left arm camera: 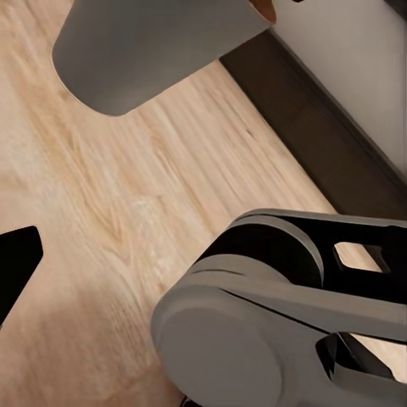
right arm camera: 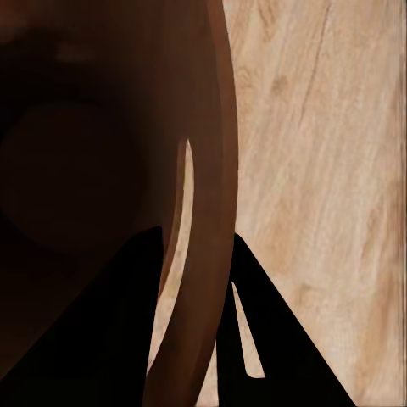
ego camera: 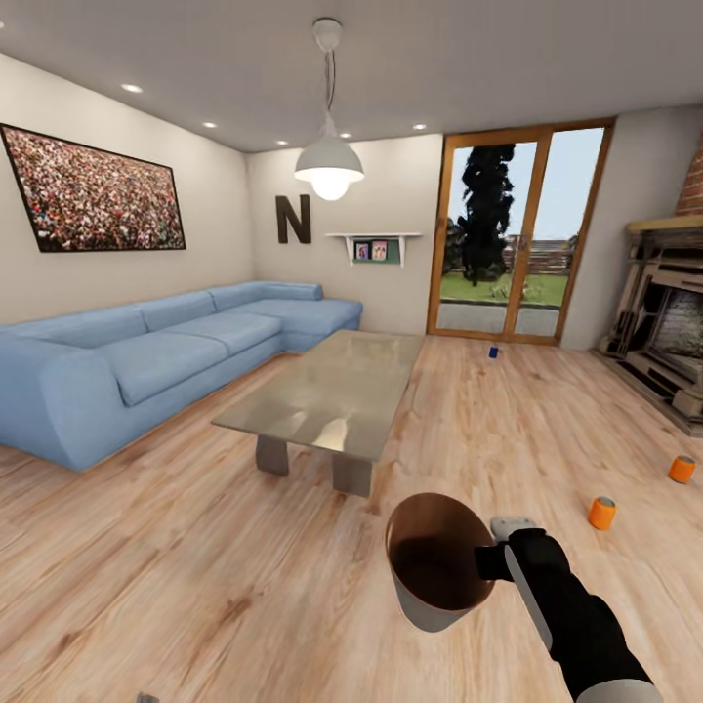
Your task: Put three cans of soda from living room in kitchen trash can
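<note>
Now right claw [ego camera: 485, 563] grips trash can [ego camera: 422, 605]; three soda cans: two orange [ego camera: 602, 513] [ego camera: 682, 469], one blue [ego camera: 494, 351]

The tash can [ego camera: 430, 605] is pale grey outside and glossy dark brown within, and the right hand [ego camera: 485, 563] on its rim is black. Two soda cans [ego camera: 601, 513] [ego camera: 682, 469] are bright orange; the third [ego camera: 494, 352] is dark blue. The sofa [ego camera: 146, 366] is light blue, the floor [ego camera: 195, 586] pale streaked wood — the fireplace [ego camera: 695, 181] red brick.

- Home living room: blue corner sofa [ego camera: 166, 356] at nine o'clock.
- Glass coffee table [ego camera: 332, 395] at twelve.
- Brick fireplace [ego camera: 669, 327] at two o'clock.
</note>
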Robot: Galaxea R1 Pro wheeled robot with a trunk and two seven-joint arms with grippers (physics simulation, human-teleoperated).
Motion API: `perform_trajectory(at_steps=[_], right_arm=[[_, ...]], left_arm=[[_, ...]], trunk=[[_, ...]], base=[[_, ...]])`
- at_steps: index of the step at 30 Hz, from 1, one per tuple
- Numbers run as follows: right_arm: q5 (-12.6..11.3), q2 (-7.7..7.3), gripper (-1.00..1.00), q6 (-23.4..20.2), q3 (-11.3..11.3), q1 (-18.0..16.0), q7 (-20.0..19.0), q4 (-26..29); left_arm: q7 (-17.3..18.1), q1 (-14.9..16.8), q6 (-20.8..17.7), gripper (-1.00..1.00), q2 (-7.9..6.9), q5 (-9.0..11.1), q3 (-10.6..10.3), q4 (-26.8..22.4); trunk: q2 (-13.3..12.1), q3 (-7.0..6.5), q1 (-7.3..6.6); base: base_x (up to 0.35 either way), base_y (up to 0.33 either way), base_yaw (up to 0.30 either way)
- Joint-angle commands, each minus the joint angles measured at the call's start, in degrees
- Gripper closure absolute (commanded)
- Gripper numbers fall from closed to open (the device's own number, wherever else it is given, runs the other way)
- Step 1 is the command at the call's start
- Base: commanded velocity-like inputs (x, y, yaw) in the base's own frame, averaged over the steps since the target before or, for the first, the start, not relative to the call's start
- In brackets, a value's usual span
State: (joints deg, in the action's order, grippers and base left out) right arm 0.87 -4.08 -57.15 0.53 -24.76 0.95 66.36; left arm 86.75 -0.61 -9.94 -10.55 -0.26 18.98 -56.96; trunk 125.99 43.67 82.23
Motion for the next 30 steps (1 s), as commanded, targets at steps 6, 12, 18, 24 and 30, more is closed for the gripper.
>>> perform_trajectory(at_steps=[6,12,18,24,30], right_arm=[[-0.69,0.01,1.00,0.02,0.00,-0.03,-0.16,0.02],[-0.69,-0.01,1.00,0.02,0.00,-0.03,-0.16,0.00],[-0.69,-0.01,1.00,0.02,0.00,-0.03,-0.18,-0.01],[-0.69,-0.04,1.00,0.02,0.00,-0.03,-0.18,-0.01],[-0.69,-0.05,1.00,0.02,0.00,-0.03,-0.17,-0.67]], left_arm=[[0.00,-0.01,-0.01,-1.00,0.00,0.00,0.00,0.00],[0.00,0.00,0.01,-1.00,0.00,0.00,0.00,0.00],[0.00,0.00,0.01,-1.00,0.00,0.00,0.00,0.00],[0.00,-0.02,0.01,-1.00,0.00,0.00,0.00,0.00],[0.00,0.00,0.01,-1.00,0.00,0.00,0.00,0.00]], trunk=[[0.00,-0.43,0.00],[0.00,-0.83,0.00],[0.00,-0.94,0.00],[0.00,-0.84,0.00],[0.00,-0.81,0.00]], base=[[0.240,-0.176,-0.233],[0.208,-0.189,-0.226],[0.122,-0.233,-0.118],[0.113,-0.311,-0.246],[0.113,-0.325,-0.291]])
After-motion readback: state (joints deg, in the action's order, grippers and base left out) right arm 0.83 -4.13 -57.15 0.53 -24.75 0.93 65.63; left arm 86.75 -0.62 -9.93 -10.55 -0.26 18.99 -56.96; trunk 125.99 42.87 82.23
